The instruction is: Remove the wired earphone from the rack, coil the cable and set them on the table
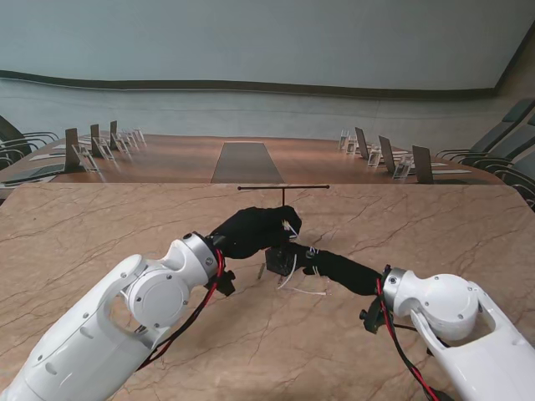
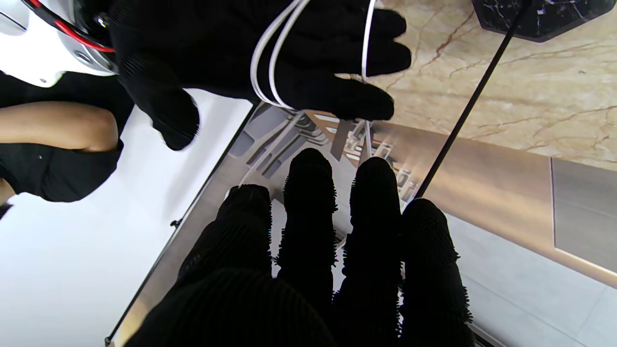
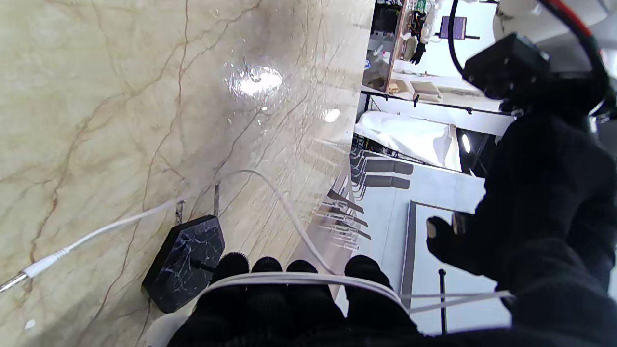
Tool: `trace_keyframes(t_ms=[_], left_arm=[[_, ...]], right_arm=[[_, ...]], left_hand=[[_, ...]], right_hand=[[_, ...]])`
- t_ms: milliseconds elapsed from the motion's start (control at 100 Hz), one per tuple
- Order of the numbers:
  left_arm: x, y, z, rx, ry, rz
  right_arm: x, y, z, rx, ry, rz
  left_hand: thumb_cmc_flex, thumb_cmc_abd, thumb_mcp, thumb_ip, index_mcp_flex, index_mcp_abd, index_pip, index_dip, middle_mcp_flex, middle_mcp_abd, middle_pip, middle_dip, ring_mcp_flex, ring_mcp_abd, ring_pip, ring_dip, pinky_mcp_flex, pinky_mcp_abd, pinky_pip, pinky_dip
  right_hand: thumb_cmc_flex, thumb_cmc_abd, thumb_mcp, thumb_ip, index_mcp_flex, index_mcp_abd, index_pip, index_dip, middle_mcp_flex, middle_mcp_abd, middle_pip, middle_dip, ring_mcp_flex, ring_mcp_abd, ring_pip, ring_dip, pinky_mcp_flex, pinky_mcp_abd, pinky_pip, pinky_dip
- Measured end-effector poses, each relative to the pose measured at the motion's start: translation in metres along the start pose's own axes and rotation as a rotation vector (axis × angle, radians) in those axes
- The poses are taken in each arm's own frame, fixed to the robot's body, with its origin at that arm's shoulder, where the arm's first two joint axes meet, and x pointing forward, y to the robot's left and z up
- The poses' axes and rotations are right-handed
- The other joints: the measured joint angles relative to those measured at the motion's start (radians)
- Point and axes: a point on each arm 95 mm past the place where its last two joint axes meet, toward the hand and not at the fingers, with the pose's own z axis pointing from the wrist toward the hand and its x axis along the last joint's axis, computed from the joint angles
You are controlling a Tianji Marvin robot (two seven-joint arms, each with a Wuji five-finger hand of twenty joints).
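Fingers (image 3: pixel 270 289) of right hand (image 1: pixel 338 269): black-gloved, white earphone cable (image 3: pixel 299 278) looped twice across them, wound on. Left hand (image 1: pixel 255 228): black-gloved, fingers extended side by side; whether it pinches the cable, cannot tell. Cable strand runs taut between both hands; plug end (image 3: pixel 29 270) trails on marble table (image 1: pixel 100 234). Rack (image 1: pixel 282 192): thin T-bar on dark hexagonal base (image 3: pixel 185 262), just beside hands

A beige marble surface (image 1: pixel 100 242) fills the foreground. Beyond its far edge stands a brown conference table (image 1: pixel 251 159) lined with chairs (image 1: pixel 88 146), before a pale grey-blue wall (image 1: pixel 267 42).
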Motion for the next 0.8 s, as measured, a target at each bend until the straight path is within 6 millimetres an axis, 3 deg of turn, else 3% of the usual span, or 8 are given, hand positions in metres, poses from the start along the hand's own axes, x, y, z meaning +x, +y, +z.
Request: trace_keyframes(t_ms=[590, 700, 770, 800], left_arm=[[0.009, 0.023, -0.007, -0.072, 0.013, -0.032], [0.008, 0.026, -0.007, -0.081, 0.006, -0.036], [0.007, 0.027, -0.007, -0.084, -0.001, -0.038], [0.007, 0.027, -0.007, -0.085, -0.002, -0.039]], right_arm=[[0.010, 0.033, -0.003, -0.122, 0.088, -0.021], [0.013, 0.036, -0.007, -0.132, 0.095, -0.035], [0.016, 0.037, -0.011, -0.129, 0.090, -0.051], [0.017, 0.038, -0.013, -0.130, 0.087, -0.060]], left_hand=[[0.000, -0.017, 0.035, 0.001, 0.002, 0.043, 0.000, 0.002, 0.010, 0.000, 0.000, 0.000, 0.014, 0.000, 0.000, 0.000, 0.013, 0.000, 0.000, 0.000], [0.000, -0.018, 0.043, 0.001, 0.002, 0.051, 0.000, 0.002, 0.010, 0.000, 0.000, 0.000, 0.015, 0.000, 0.000, 0.000, 0.015, 0.000, 0.000, 0.000], [0.000, -0.018, 0.043, 0.001, 0.002, 0.051, 0.000, 0.003, 0.010, 0.000, 0.000, 0.000, 0.015, 0.000, 0.000, 0.000, 0.016, 0.000, 0.000, 0.000], [0.000, -0.018, 0.043, 0.001, 0.003, 0.051, 0.000, 0.003, 0.010, 0.000, 0.000, 0.000, 0.015, 0.000, 0.000, 0.000, 0.017, 0.000, 0.000, 0.000]], right_hand=[[0.000, 0.000, 0.009, 0.000, 0.004, 0.000, -0.011, -0.022, 0.000, -0.005, -0.011, -0.017, 0.000, -0.008, -0.002, -0.019, 0.011, -0.003, -0.025, 0.016], [0.000, 0.000, 0.009, 0.000, 0.004, -0.017, -0.011, -0.003, 0.000, 0.011, 0.005, 0.052, 0.000, 0.005, 0.024, 0.036, 0.013, 0.001, -0.020, 0.048], [0.000, 0.000, 0.009, 0.000, 0.004, -0.041, 0.000, 0.010, 0.000, 0.024, 0.006, 0.054, 0.000, 0.018, 0.024, 0.042, 0.013, 0.010, -0.017, 0.049], [0.000, 0.000, 0.009, 0.000, 0.004, -0.049, 0.001, 0.054, 0.000, 0.029, 0.006, 0.054, 0.000, 0.021, 0.024, 0.043, 0.014, 0.013, -0.014, 0.049]])
